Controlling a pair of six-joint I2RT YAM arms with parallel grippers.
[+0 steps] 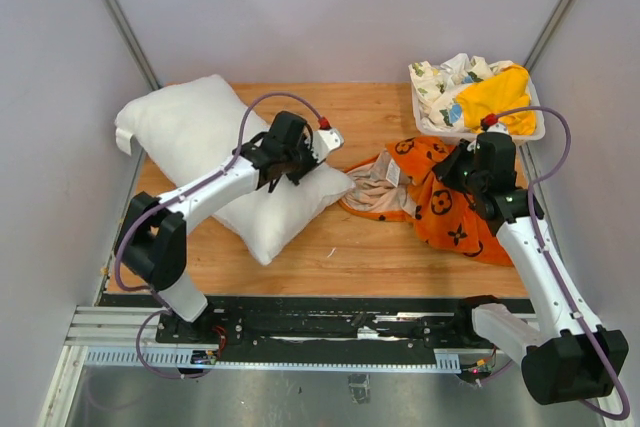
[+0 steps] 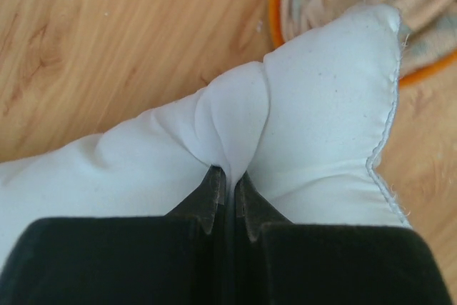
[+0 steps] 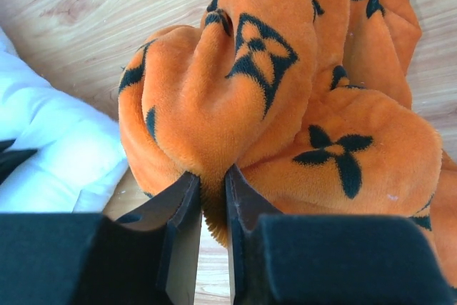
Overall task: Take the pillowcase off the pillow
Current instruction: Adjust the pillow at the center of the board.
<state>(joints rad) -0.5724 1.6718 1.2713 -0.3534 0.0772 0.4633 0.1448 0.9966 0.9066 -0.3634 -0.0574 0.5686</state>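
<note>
**Two robot arms hold a white pillow and an orange pillowcase on a wooden surface (image 1: 380, 247).**

Your left fingers (image 2: 228, 176) are pressed together on a pinched fold at the pillow's corner. The pillow (image 1: 200, 132) lies at the left of the overhead view. Your right fingers (image 3: 212, 176) pinch a plush fold of the pillowcase (image 1: 450, 212), which is bunched at centre right. Its pale-lined mouth lies just beside the gripped corner. The cover looks fully off. Keep the left hold firm as an anchor and draw the pillowcase toward the right of the frame, low and steady, until its mouth is well apart from the pillow. Watch that the thick fold does not slip.
</note>
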